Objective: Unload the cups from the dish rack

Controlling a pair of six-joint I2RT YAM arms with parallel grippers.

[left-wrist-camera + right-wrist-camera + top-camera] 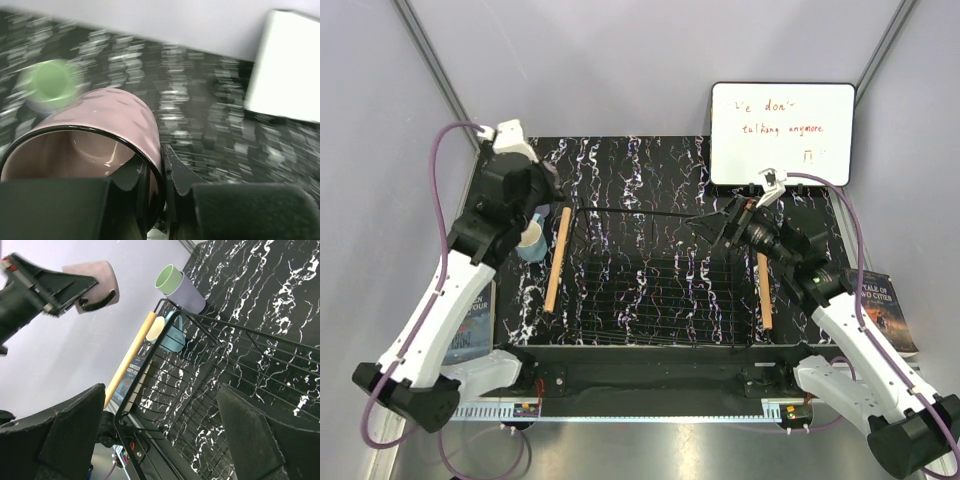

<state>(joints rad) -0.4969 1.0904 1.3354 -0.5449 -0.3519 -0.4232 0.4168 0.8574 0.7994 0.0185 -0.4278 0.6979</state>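
Beyond the rack's left edge, near the table's far-left corner, the left gripper (pixel 159 172) pinches the rim of the brown-pink cup (pixel 115 115), one finger inside and one outside, holding it off the table. Near it, a green cup (pixel 50 82) and a lavender cup (pixel 192 296) sit close together; whether one is nested in the other I cannot tell. The blue mug (pixel 530 241) sits on the table just beside the rack's left wooden bar (pixel 557 258). The dish rack (pixel 650 300) itself looks bare, so I judge the unloading nearly done, with only the held cup left to set down. Over the rack's far-right corner the right gripper (pixel 160 427) hangs with its jaws wide and nothing between them. From above, the left arm hides three of the cups, and the left wrist view is smeared.
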